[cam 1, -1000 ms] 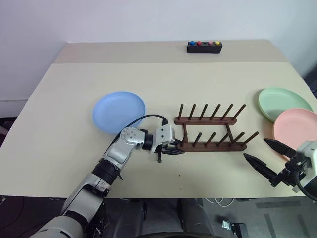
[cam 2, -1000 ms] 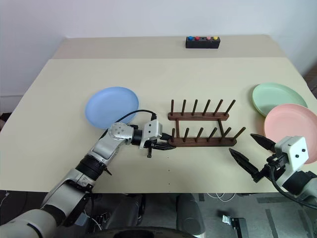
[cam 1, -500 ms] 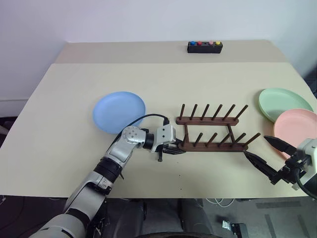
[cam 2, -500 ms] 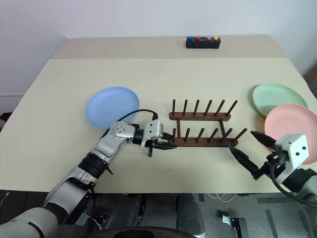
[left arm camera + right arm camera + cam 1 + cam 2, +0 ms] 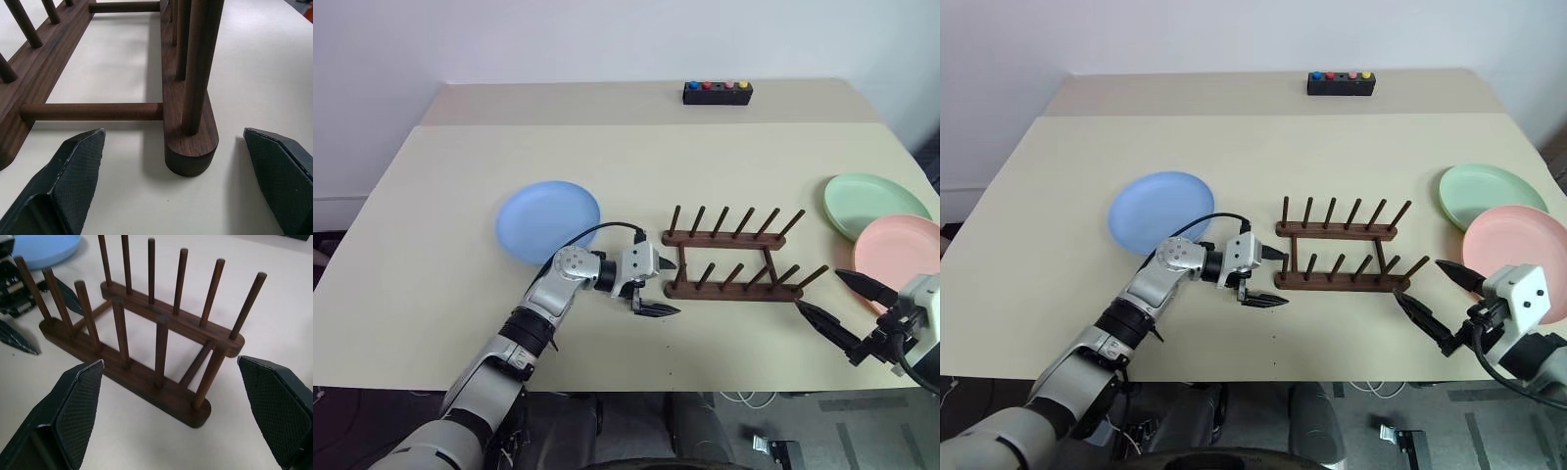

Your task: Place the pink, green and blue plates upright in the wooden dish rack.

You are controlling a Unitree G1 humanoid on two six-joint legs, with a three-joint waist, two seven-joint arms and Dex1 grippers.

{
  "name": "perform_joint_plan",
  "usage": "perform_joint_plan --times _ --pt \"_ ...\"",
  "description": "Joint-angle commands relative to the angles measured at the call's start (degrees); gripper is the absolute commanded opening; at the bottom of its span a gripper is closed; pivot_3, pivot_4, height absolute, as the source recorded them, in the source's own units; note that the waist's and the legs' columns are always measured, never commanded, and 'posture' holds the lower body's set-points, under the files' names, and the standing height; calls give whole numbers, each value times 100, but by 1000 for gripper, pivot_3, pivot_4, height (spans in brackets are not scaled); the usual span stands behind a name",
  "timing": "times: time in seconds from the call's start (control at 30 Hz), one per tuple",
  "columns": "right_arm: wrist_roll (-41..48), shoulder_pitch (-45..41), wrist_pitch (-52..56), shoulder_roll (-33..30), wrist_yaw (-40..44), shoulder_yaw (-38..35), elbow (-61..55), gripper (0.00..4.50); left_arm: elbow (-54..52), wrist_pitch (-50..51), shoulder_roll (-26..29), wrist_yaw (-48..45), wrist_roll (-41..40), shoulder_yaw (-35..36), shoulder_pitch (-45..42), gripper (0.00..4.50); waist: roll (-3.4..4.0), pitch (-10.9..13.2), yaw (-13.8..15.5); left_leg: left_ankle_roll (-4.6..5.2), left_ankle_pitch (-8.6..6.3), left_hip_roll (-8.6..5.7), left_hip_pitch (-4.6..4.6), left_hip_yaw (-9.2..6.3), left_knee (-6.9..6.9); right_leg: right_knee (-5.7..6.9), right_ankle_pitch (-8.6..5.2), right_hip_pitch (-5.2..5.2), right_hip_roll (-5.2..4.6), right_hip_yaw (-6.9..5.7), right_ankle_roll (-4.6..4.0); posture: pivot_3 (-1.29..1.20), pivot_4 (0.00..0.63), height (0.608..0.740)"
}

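The wooden dish rack (image 5: 734, 264) stands empty at mid-table, its pegs upright. My left gripper (image 5: 661, 286) is open at the rack's left end, and in the left wrist view the near rail's rounded end (image 5: 190, 147) sits between its fingers (image 5: 73, 166) without touching them. The blue plate (image 5: 548, 220) lies flat to the left of the rack. The green plate (image 5: 873, 204) and the pink plate (image 5: 901, 250) lie flat at the right, the pink one overlapping the green one's near edge. My right gripper (image 5: 819, 290) is open just off the rack's right end, empty.
A small black box with coloured buttons (image 5: 717, 92) sits at the table's far edge. The table's front edge (image 5: 705, 387) runs close below both grippers. The right edge (image 5: 925, 171) lies just beyond the green and pink plates.
My left gripper, closed at the rack's near left end before, has opened wide. The rack sits slightly further right than a second ago. The right gripper stays open in place.
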Motion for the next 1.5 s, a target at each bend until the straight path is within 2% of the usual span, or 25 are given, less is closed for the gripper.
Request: perform_joint_plan --times 0.03,0.1,0.13,0.3,0.33,0.37,0.47,0.73,0.9,1.5 --pt "-50 253 -79 -113 173 -399 -1 4245 -681 418 258 -73 -370 373 152 4414 0 0 -2 0 0 0 -1 0 -1 0 0 -1 0 0 0 0 150 740" --pt "-15 448 32 -142 282 -427 -83 3632 -1235 789 526 -254 -642 498 415 3895 2 -1 -30 0 0 2 -1 0 -7 0 -1 -4 1 0 0 0 150 740" --pt "-102 557 62 -167 297 -364 -157 3164 -1557 927 691 -346 -748 524 595 3590 4 -2 -44 0 0 3 1 0 -11 2 -1 -6 1 0 -1 0 150 740" --pt "-460 676 139 -208 154 41 -311 642 -2546 1513 1085 -288 -974 515 1135 1137 3 -2 -3 0 0 3 2 1 -1 3 0 -1 0 1 -5 0 150 740" --pt "-553 634 132 -201 104 163 -312 192 -2692 1613 1116 -247 -968 465 1221 649 4 -2 10 0 0 3 1 0 3 3 -1 0 0 1 -9 0 150 740" --pt "-677 561 141 -201 9 293 -274 0 -2795 1697 1124 -178 -921 395 1287 123 3 -2 7 0 0 3 0 0 5 2 -8 2 0 1 -22 0 150 740" --pt "-1256 268 201 -292 -345 756 17 0 -2961 1947 993 107 -725 128 1348 48 3 -2 5 0 0 3 2 1 5 0 -9 5 0 1 -24 0 150 740" --pt "-1834 -220 209 -277 -651 1411 524 0 -2844 2272 606 553 -499 -293 1164 48 3 -2 -2 -1 0 2 0 0 1 2 0 -1 0 -1 -6 0 150 740" --pt "-2080 -552 66 -250 -806 1628 838 0 -2521 2165 284 940 -353 -297 1023 48 1 -1 -11 -1 0 2 5 1 6 2 1 5 0 -1 -7 0 150 740" --pt "-2534 -1902 -488 -181 -948 2340 2008 0 -1448 1364 -81 1827 59 -11 680 48 -9 -1 -41 -1 0 2 55 5 1 2 2 47 0 1 -7 0 150 740"
